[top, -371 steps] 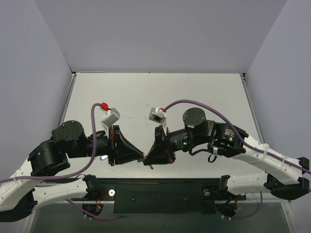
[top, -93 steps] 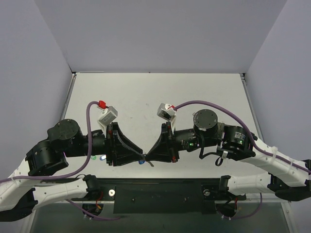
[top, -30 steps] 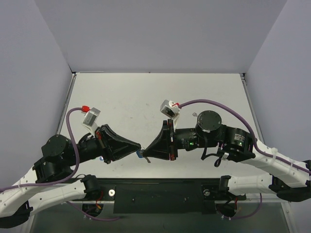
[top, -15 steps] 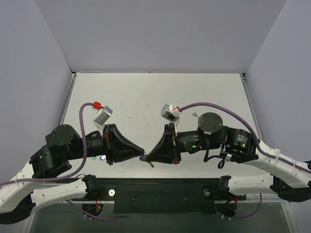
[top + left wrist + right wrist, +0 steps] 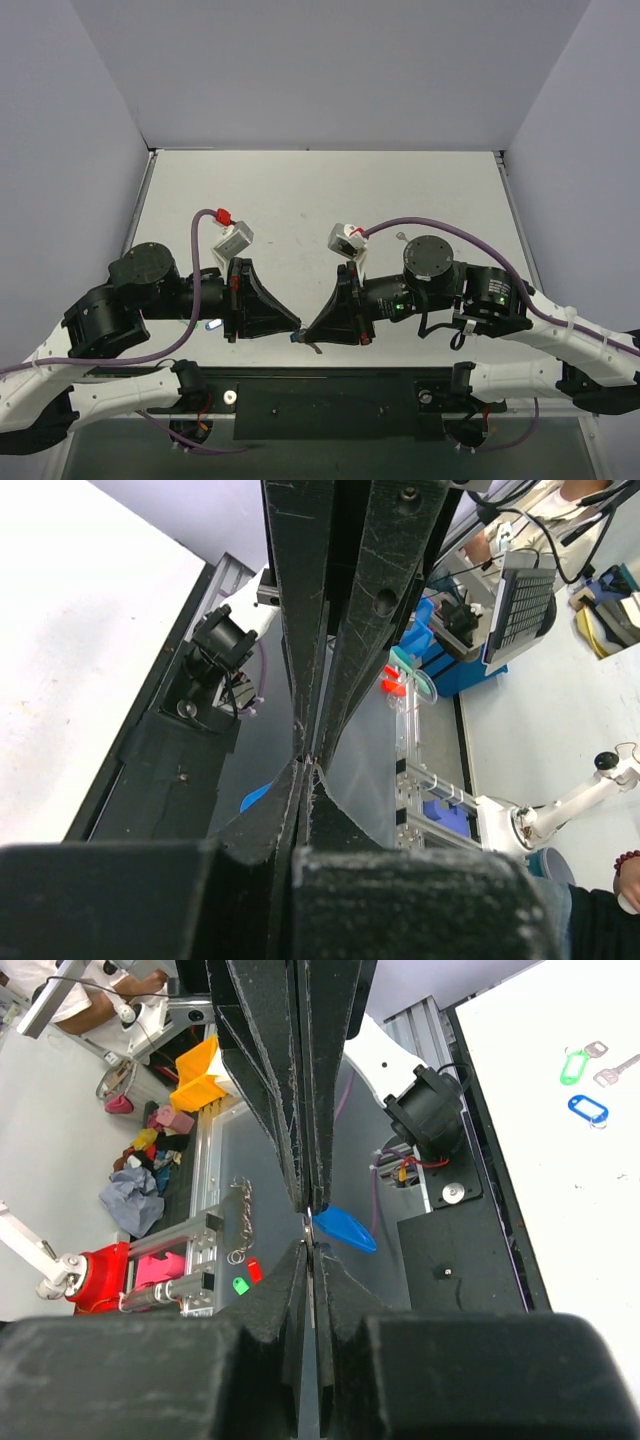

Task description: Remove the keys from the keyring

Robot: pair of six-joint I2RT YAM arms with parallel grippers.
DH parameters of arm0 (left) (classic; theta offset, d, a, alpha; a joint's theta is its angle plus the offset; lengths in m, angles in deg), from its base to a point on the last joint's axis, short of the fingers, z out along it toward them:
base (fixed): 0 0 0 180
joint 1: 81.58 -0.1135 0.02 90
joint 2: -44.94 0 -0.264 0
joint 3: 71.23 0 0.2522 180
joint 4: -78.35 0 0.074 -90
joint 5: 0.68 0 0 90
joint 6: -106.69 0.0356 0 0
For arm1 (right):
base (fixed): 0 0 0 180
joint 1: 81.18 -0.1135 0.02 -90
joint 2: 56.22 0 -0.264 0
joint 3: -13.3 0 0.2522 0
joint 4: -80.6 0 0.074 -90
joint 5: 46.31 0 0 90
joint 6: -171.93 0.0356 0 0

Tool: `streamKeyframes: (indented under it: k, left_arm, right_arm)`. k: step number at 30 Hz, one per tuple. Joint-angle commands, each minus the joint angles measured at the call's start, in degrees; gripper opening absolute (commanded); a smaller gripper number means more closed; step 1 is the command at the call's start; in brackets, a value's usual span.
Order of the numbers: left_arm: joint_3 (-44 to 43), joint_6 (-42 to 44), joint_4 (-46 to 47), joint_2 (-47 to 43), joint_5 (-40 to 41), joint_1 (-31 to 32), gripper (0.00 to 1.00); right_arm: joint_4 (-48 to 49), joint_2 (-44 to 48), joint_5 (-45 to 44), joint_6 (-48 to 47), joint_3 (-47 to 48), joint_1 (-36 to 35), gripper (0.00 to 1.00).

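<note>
Left hand (image 5: 297, 328) and right hand (image 5: 309, 336) both pinched shut, tips touching over near side of tabletop (image 5: 400, 190); blue key (image 5: 345, 1228) juts sideways from that junction, equally near both; can't tell which grips it; keyring not discernible.

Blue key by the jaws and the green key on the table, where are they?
blue key (image 5: 345, 1228), right wrist view, middle of its blue cap
green key (image 5: 574, 1064), right wrist view, on its green cap
</note>
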Motion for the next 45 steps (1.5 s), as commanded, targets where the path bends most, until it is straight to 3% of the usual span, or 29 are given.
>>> streamKeyframes:
  k: [1, 26, 35, 45]
  left_arm:
    - [-4.81, 2.44, -6.11, 2.14, -4.84, 0.28, 0.00]
    - [-10.53, 8.42, -17.19, 7.50, -4.93, 0.28, 0.00]
    - [-7.81, 6.31, -13.42, 5.84, -3.70, 0.28, 0.00]
    - [-7.28, 4.73, -10.78, 4.25, -1.33, 0.28, 0.15]
  right_arm:
    - [0.52, 0.43, -3.90, -1.18, 0.69, 0.23, 0.00]
    - [-8.98, -2.64, -4.96, -5.13, 5.53, 0.23, 0.00]
    - [-8.10, -2.82, -5.05, -4.78, 4.74, -0.13, 0.00]
    - [-7.84, -2.73, -5.31, -4.70, 4.74, -0.30, 0.00]
